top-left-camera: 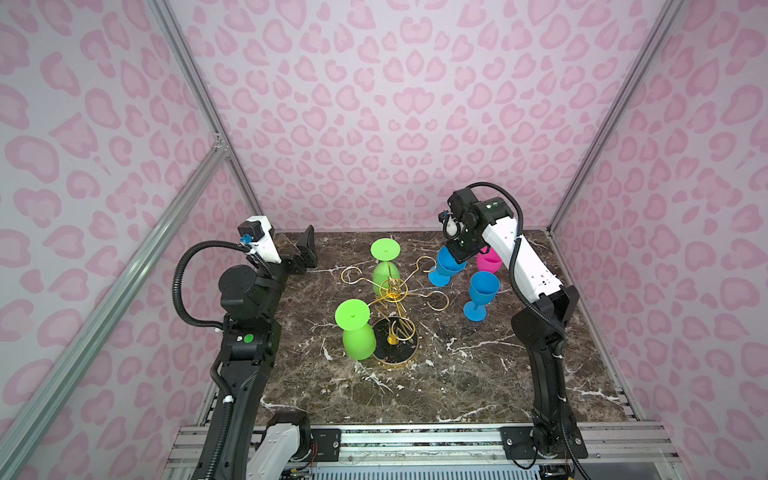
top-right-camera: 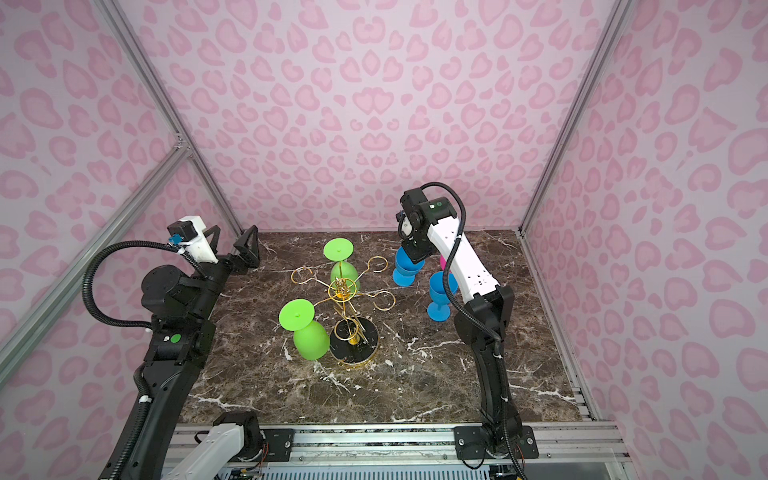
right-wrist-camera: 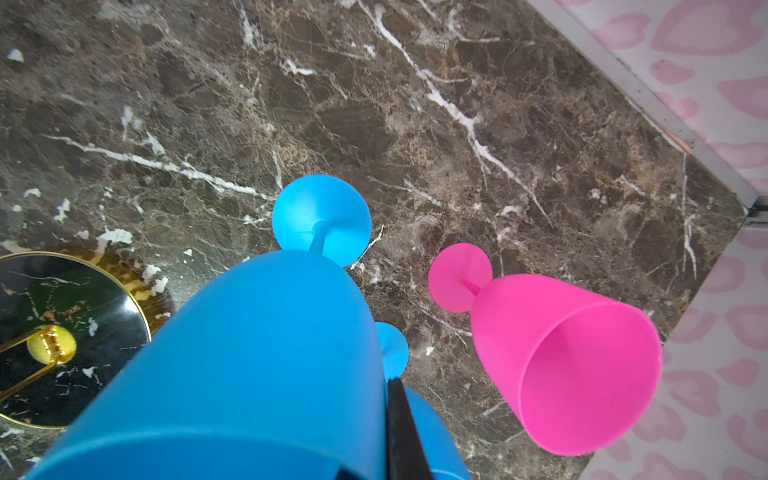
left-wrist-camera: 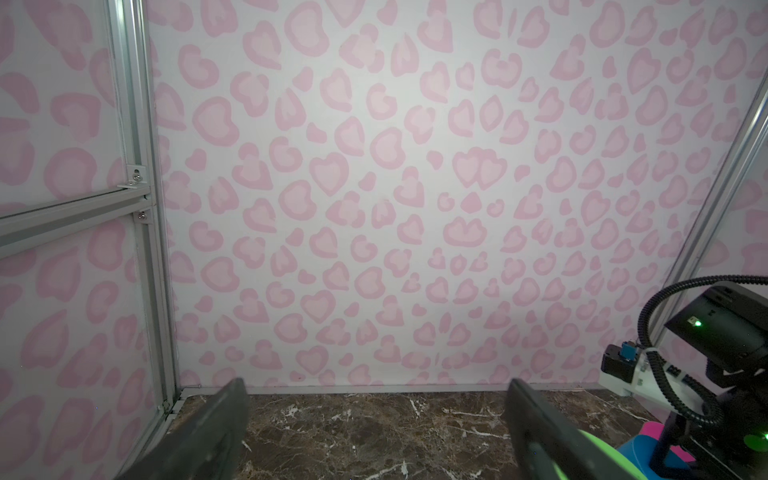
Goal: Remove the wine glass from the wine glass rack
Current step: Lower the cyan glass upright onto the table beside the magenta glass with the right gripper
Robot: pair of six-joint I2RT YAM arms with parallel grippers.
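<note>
Closest to me, part of the left arm is cut off by the lower edge of both top views. On the dark brown marble surface [top-left-camera: 415, 395] stands the thin gold wire wine glass rack [top-left-camera: 392, 293] with its round black gold-rimmed base. Its wires are so fine that I lose them against the marble in places. The nearer lime-green plastic wine glass [top-left-camera: 358, 338] hangs upside down from a near-left hook, its bowl just beside the base. Right of the rack and apart from it, a free-standing sky-blue plastic wine glass [top-left-camera: 482, 291] is upright. Farther back, a second lime-green plastic wine glass [top-left-camera: 386, 272] hangs inverted, partly behind the rack's hub.

The right tool [right-wrist-camera: 394, 399] is closed on the rim of a farther sky-blue plastic wine glass [right-wrist-camera: 249, 365], which is off the rack and to its right. I see only one finger [right-wrist-camera: 401, 432], outside the bowl. The other is hidden, and I cannot tell whether the foot touches the surface. A hot-pink plastic wine glass [right-wrist-camera: 573, 365] stands just beside it, mostly hidden by the right arm in both top views. At far left the left tool [top-right-camera: 232, 243] is raised, spread wide, holding nothing.
</note>
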